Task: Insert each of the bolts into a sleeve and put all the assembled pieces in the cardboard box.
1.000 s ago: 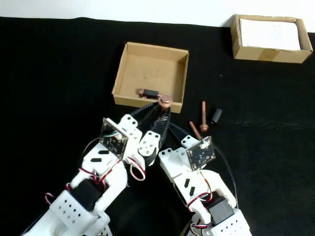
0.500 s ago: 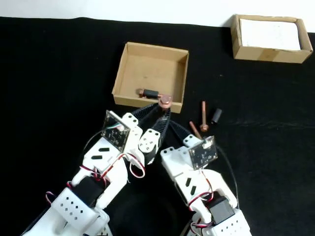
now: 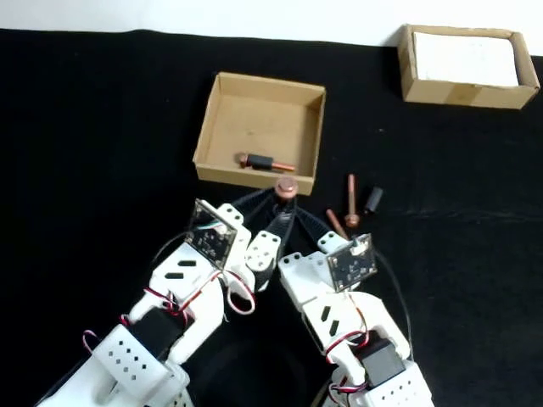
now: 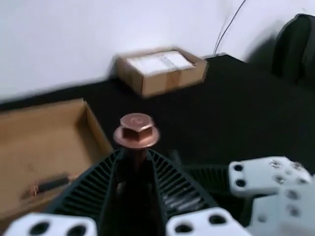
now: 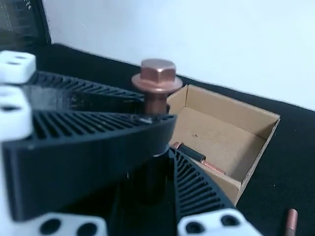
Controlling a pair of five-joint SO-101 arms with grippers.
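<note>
We are working just in front of the near wall of the cardboard box (image 3: 254, 119), where a finished piece (image 3: 263, 161) is already lying. The left claw (image 4: 134, 169) is clamping the upright bolt (image 3: 286, 186) under its head, and the right claw (image 5: 147, 189) is gripping the sleeve (image 5: 150, 177) below. We are judging that lining both up and pushing straight down matters most. Spare bolts (image 3: 350, 195) and a loose sleeve (image 3: 372, 199) are waiting to the right.

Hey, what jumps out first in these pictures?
An upright copper hex-head bolt in a black sleeve, held where the left end effector and right end effector meet, just outside the open brown cardboard box. One sleeved copper bolt lies inside it; two loose copper bolts lie nearby.
</note>
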